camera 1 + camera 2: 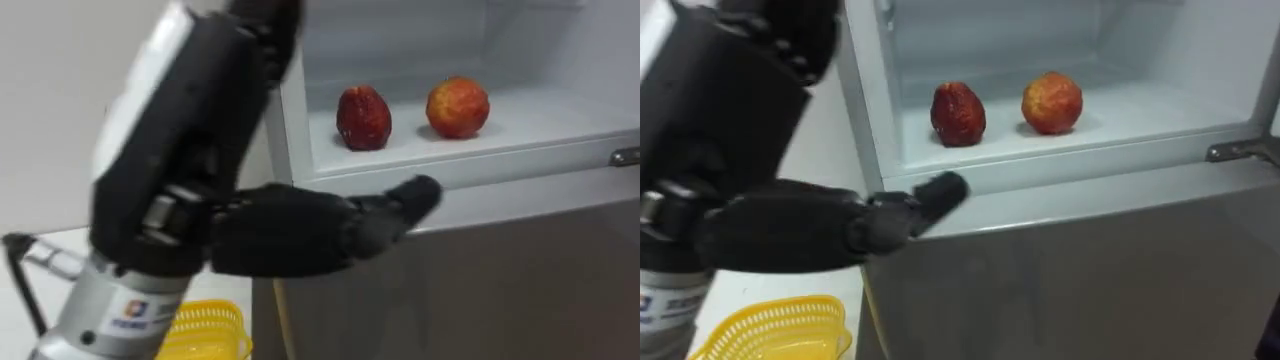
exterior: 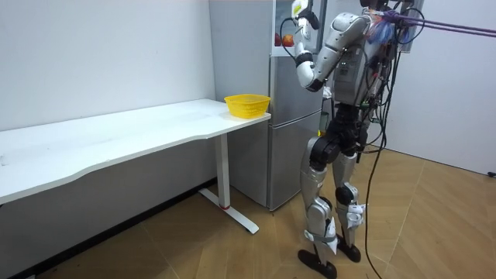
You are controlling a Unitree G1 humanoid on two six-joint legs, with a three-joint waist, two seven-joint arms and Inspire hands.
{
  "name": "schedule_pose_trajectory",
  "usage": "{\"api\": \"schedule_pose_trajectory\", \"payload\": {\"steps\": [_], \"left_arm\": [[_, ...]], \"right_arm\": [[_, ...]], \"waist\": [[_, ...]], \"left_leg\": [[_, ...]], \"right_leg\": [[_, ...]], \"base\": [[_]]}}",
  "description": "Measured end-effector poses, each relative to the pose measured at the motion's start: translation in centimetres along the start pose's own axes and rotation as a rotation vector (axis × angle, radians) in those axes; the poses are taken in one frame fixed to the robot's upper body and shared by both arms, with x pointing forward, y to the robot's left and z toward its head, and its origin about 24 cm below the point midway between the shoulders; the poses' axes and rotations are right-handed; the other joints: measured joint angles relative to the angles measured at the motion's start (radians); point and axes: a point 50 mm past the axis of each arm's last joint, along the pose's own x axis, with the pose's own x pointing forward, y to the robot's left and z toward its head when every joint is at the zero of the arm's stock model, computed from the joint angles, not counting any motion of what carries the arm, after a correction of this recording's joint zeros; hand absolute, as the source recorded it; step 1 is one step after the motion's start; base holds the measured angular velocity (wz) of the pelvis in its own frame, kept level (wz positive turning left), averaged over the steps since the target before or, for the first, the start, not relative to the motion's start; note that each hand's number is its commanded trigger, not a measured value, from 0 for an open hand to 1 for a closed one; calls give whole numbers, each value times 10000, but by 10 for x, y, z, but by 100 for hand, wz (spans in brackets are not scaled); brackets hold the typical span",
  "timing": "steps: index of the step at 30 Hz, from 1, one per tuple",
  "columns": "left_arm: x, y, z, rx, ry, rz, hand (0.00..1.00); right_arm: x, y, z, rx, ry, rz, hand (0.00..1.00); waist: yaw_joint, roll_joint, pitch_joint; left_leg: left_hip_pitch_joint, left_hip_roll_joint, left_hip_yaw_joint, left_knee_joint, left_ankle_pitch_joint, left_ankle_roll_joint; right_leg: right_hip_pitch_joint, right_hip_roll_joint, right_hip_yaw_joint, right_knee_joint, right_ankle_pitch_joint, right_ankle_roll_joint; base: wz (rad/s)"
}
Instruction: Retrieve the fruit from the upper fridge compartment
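Note:
The upper fridge compartment stands open, and two fruits rest on its white shelf point(image 1: 540, 120). A dark red fruit point(image 1: 363, 117) is on the left and a red-orange apple point(image 1: 458, 106) on the right. My left hand point(image 1: 290, 235) is raised in front of the fridge, below and left of the shelf's front edge. It is open, with straight fingers point(image 1: 420, 192) pointing right just under the dark red fruit, and it holds nothing. In the room view I stand upright facing the fridge with the left hand point(image 2: 304, 18) held up at the open compartment.
A yellow mesh basket point(image 1: 205, 330) sits on the corner of a long white table point(image 2: 139, 132) just left of the fridge. The grey lower fridge door point(image 1: 480, 290) is closed. A metal hinge point(image 1: 625, 156) juts out at the compartment's right edge.

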Motion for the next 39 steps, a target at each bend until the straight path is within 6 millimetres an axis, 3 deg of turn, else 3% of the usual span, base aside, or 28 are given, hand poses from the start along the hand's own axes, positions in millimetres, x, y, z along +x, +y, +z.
{"api": "schedule_pose_trajectory", "payload": {"steps": [3, 7, 10, 17, 22, 26, 28, 29, 32, 36, 39], "left_arm": [[-9, 26, 1, 777, 46, 1607, 0], [-41, 62, 0, 2228, 920, 3992, 0], [-56, 78, 0, 2844, 1362, 5193, 0], [-91, 115, -6, 4245, 2560, 7542, 0], [-160, 133, -42, 4025, 6119, 9120, 0], [-216, 139, -64, 3222, 8516, 10822, 0], [-260, 136, -72, 2902, 10202, 12015, 0], [-271, 135, -74, 2794, 10625, 12306, 0], [-332, 118, -81, 2241, 13193, 13722, 0], [-371, 100, -79, 1742, 14969, 14765, 0], [-397, 87, -73, 1747, 16176, 15221, 0]], "right_arm": [[-1, 8, -12, 229, 193, 81, 0], [-4, 16, -31, 466, 632, 164, 0], [-5, 20, -33, 517, 783, 245, 0], [-4, 13, -27, 1063, 513, 21, 0], [-5, 11, -29, 1203, 518, -38, 0], [-5, 11, -31, 1161, 684, -1, 0], [-5, 12, -31, 1223, 700, 49, 0], [-5, 12, -30, 1225, 672, 59, 0], [-5, 14, -29, 1217, 638, 259, 0], [-4, 10, -24, 1154, 541, 201, 0], [-4, 7, -23, 1237, 471, 19, 0]], "waist": [[153, -111, 10], [428, -162, 13], [634, -172, 27], [715, -87, 20], [700, 109, 76], [649, 70, 74], [668, 10, 74], [675, -18, 72], [662, -89, 41], [681, -356, 55], [691, -346, 45]], "left_leg": [[69, -27, -61, -3, 8, -7], [75, -39, -80, -15, 11, -10], [3, -27, -107, -15, 8, -12], [-164, -140, -276, -29, 3, -5], [-171, -176, -539, 12, -5, 5], [-113, -189, -638, -24, -5, 3], [-52, -196, -603, -46, -5, 3], [-57, -197, -603, -49, -5, 3], [-153, -213, -688, -70, -8, 5], [-169, -208, -737, -52, -38, -3], [-124, -210, -742, -28, -83, 14]], "right_leg": [[69, -24, -85, -14, -49, 8], [57, -21, -54, -3, -47, 7], [-13, -2, -51, 6, -46, 4], [-112, -53, -216, 15, -49, 9], [-23, -73, -331, -12, -64, 28], [26, -139, -352, 8, -143, 30], [18, -131, -327, 26, -165, 36], [16, -111, -326, 23, -166, 36], [-51, -105, -346, 13, -165, 37], [-48, -99, -358, 22, -162, 36], [40, -95, -374, 29, -137, 59]], "base": [[10], [-1], [0], [5], [7], [5], [-9], [-5], [4], [2], [-1]]}}
